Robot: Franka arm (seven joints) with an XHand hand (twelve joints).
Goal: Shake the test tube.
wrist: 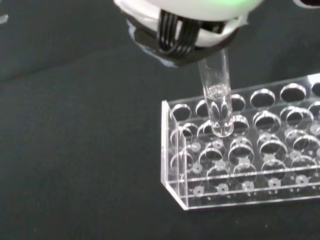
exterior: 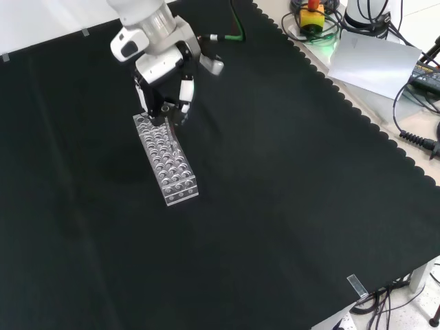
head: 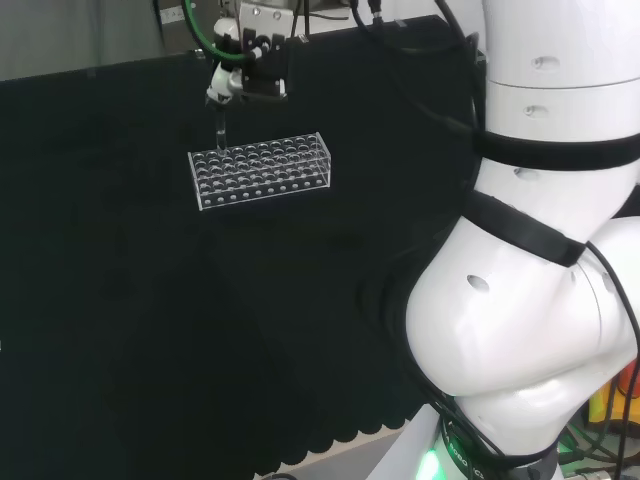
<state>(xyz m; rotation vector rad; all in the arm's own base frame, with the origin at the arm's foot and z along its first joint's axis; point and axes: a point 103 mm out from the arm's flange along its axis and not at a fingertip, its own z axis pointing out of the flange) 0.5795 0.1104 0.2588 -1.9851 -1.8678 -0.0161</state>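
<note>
In the wrist view the hand is gripping the tube by its upper end, and the rounded bottom is hanging just above a hole near a corner of the rack. In the head view that corner is sitting at the rack's 10 o'clock. Shaking well probably means keeping the tube clear of the rack's top plate, with small swings. The worktop is lying bare toward 3 o'clock in the front view.

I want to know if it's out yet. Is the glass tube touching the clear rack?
Cannot tell. In the wrist view the tube, held by the hand, has its tip over the rack, and no gap or contact shows plainly.
</note>
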